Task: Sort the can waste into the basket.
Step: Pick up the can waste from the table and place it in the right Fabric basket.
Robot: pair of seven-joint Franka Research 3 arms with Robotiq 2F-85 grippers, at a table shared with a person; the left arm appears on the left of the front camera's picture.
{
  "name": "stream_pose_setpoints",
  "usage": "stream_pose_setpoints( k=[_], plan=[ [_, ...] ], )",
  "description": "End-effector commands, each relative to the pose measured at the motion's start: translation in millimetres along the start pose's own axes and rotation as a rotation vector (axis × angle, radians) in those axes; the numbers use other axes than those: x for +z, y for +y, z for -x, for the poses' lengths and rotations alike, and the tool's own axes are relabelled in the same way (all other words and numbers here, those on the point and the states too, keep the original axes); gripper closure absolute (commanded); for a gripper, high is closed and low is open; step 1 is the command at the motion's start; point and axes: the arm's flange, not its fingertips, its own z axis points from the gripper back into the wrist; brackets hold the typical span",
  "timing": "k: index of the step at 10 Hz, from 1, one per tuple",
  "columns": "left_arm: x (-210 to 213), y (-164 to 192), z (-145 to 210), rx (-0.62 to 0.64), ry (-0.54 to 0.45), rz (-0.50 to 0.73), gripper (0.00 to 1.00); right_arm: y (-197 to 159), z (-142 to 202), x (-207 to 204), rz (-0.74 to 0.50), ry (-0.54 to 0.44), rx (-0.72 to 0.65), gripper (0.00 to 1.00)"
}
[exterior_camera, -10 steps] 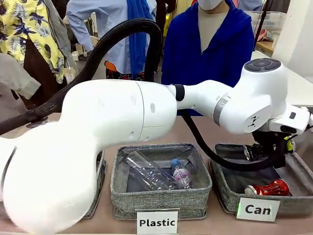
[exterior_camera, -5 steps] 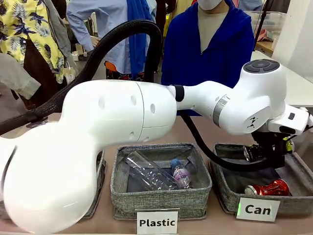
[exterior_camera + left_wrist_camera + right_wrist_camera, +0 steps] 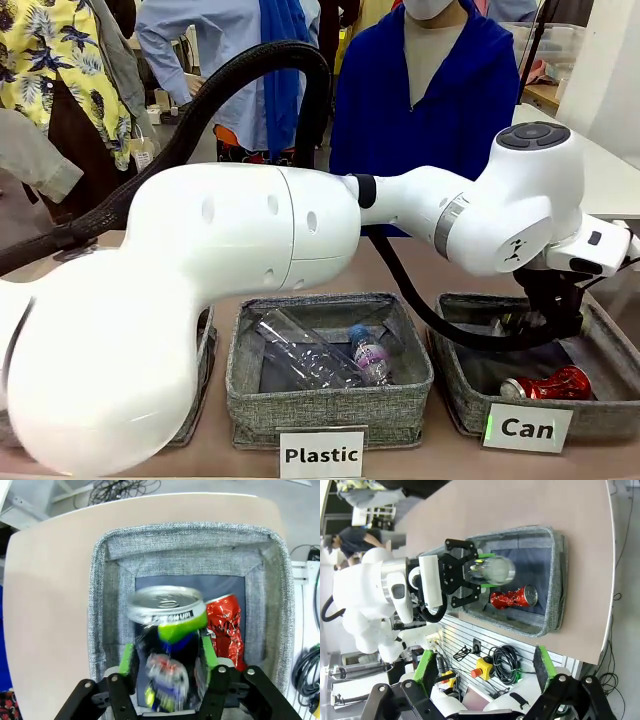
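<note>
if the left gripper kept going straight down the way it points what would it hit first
Most likely the dark can, blurred between the left gripper's open fingers, over the Can basket. Past it lies the basket's dark base, with the crushed red can just beside that line. Depth is unclear.

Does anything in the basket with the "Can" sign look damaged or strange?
Yes. The red can lying on the dark base of the basket is crushed and crumpled. A dark can with a silver end looks blurred between the fingers of the left hand above the basket.
</note>
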Motion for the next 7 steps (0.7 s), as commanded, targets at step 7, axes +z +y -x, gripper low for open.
stream_pose_setpoints(
  k=[7],
  plan=[
    [51,1,29,0.079,0.010,0.103,0.00,2,-12,4,-0.082,-0.048,-0.014,0.00]
  ],
)
